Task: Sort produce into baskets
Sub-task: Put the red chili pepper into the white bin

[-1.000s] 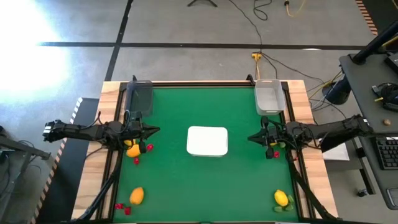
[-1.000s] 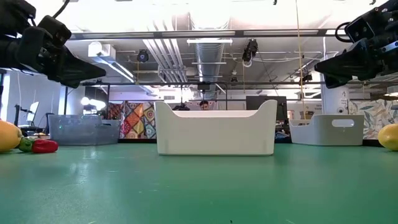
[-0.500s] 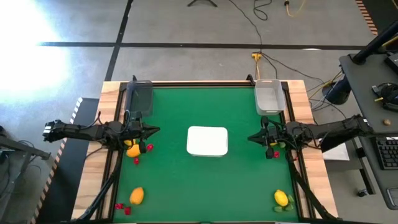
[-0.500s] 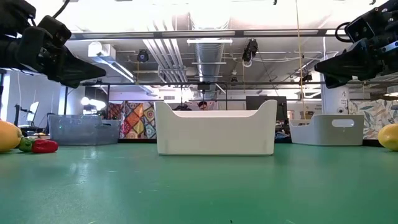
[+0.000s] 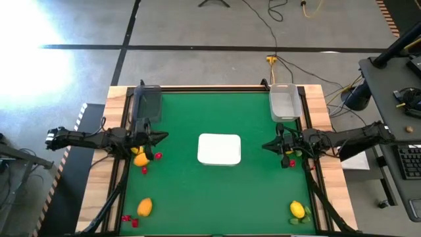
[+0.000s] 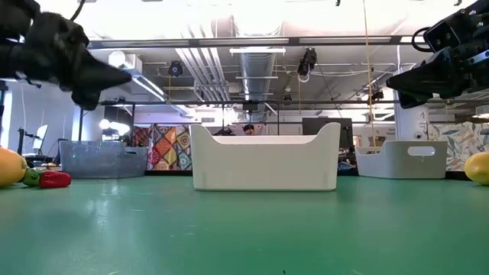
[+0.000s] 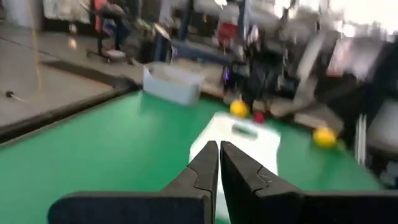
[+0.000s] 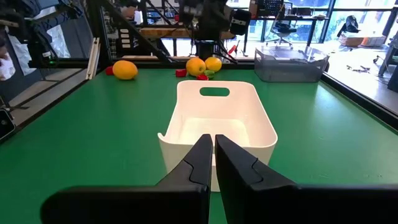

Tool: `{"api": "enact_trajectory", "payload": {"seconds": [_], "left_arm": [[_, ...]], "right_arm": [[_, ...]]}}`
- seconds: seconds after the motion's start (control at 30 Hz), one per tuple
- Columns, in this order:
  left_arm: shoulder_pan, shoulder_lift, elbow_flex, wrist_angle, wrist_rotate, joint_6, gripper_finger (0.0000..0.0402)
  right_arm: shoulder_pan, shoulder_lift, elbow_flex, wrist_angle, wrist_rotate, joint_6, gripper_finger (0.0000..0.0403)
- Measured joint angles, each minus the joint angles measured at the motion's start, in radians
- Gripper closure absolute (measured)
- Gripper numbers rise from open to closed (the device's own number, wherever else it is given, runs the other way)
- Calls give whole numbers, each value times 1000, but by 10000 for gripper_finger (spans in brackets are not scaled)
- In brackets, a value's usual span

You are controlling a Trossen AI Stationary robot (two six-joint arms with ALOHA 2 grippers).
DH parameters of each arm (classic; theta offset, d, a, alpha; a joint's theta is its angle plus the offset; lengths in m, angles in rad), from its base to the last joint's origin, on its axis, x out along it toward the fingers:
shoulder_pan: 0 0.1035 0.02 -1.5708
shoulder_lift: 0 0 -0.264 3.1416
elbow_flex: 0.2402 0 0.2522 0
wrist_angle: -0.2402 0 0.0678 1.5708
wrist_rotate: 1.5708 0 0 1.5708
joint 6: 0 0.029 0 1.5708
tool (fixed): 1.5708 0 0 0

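Cables trail across the grey floor.

White tray sits between both fingers' tips; dark bin, clear bin behind; fruits on both sides.

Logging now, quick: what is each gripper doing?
Left gripper: shut, holding nothing.
Right gripper: shut, holding nothing.

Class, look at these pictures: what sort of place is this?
Probably a robotics lab or workshop: a green-topped wooden-edged table standing on bare concrete floor with loose cables, exposed ceiling ducts, and desks with monitors behind.
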Motion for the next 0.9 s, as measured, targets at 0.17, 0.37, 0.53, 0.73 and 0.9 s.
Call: {"api": "enact_trajectory", "payload": {"seconds": [0.17,0.37,0.53,0.73,0.9], "left_arm": [[1,1,0,146,-56,-118,400],[1,1,0,234,-37,-208,400],[1,2,8,271,-24,-201,400],[1,4,178,103,106,-30,400],[1,66,399,-279,90,19,400]], "right_arm": [[0,0,0,0,0,0,390],[0,0,0,0,0,0,390],[0,0,0,0,0,0,390],[0,0,0,0,0,0,390],[0,0,0,0,0,0,390]]}}
